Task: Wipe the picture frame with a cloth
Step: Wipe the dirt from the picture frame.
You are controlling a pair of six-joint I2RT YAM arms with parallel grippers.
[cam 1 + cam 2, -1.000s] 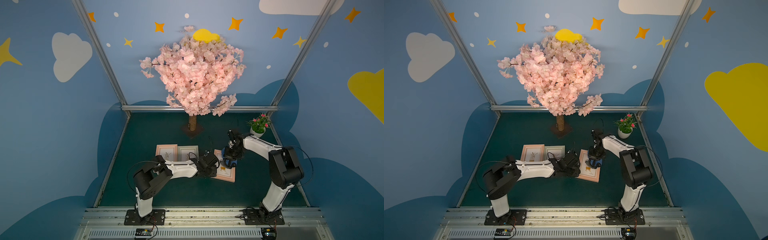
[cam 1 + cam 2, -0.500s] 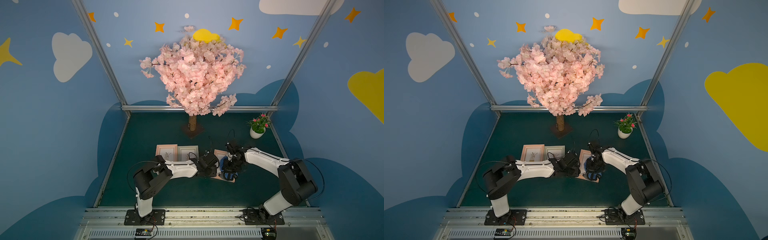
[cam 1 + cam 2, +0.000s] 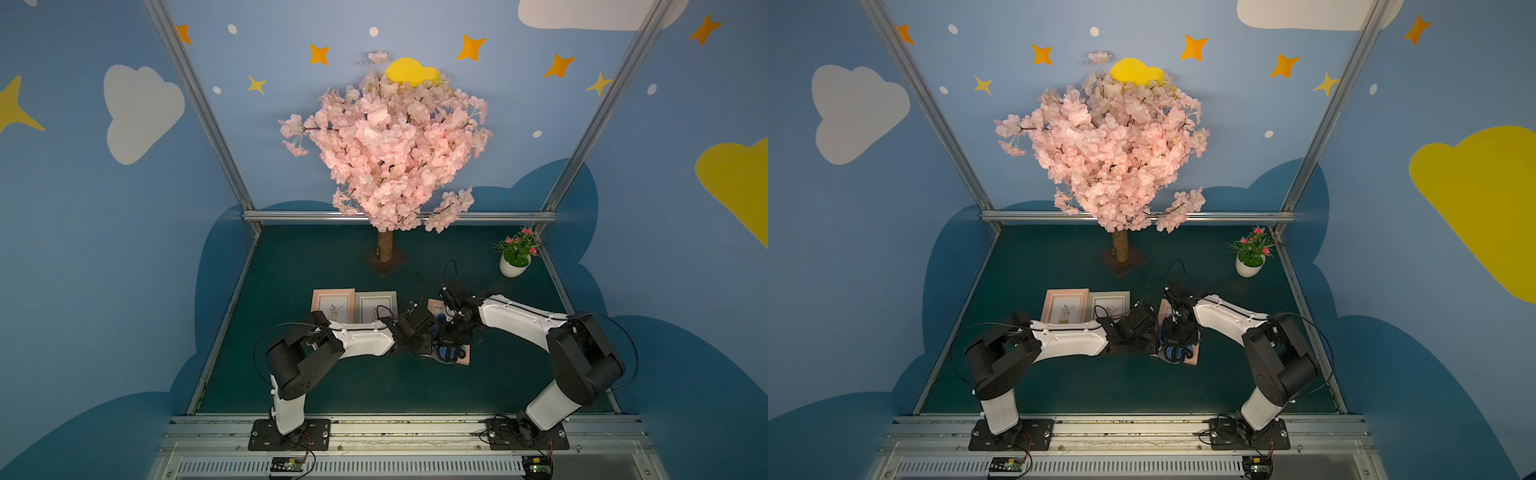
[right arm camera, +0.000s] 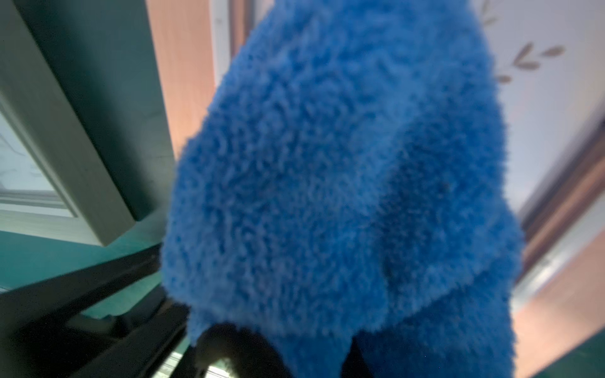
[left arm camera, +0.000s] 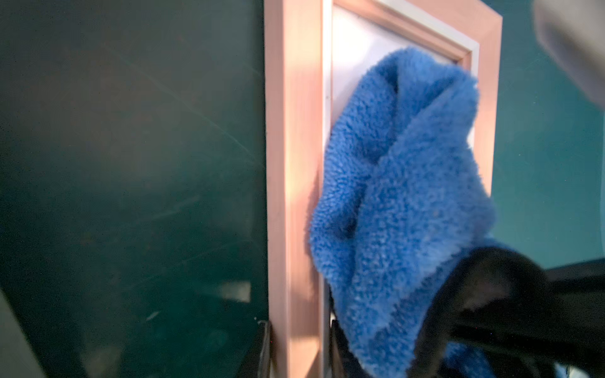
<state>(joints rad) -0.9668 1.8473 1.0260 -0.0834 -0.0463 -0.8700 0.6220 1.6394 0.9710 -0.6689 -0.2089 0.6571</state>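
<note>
Two pictures (image 3: 332, 305) neighbour the frame (image 5: 294, 163) seemingly under cloth (image 5: 402, 203).

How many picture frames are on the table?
3. A pink frame far left, a grey frame beside it, and a second pink frame under the cloth. The arms could hide more.

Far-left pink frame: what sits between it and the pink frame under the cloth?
A grey-green frame, lying flat beside the far-left pink frame; the cloth-covered pink frame is on its other side. Both top views show it.
</note>
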